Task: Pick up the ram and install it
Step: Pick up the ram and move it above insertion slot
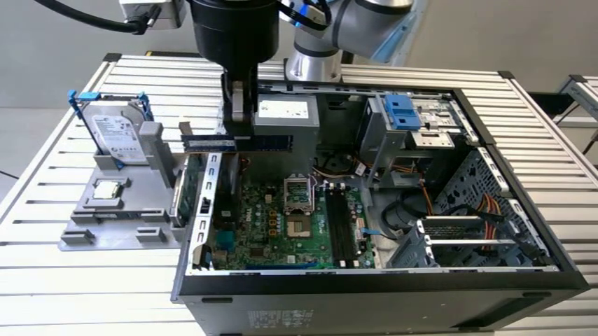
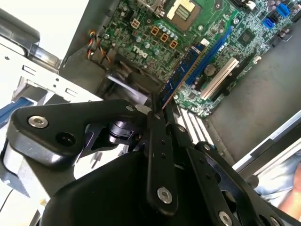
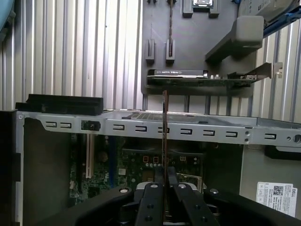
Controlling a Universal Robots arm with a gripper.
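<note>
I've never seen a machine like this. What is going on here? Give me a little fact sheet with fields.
gripper: shut on the ram
ram: held level over the open case, near its wall on the exterior view's left; not in a slot
computer case: lying open on the slatted table, motherboard exposed
hard drive: standing in the grey holder, on the exterior view's left
task status: ram picked up, not yet installed

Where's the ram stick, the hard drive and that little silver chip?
ram (image 1: pixel 271 142), exterior view, its long face
hard drive (image 1: pixel 120 134), exterior view, its label
silver chip (image 1: pixel 109 189), exterior view, its top
</note>
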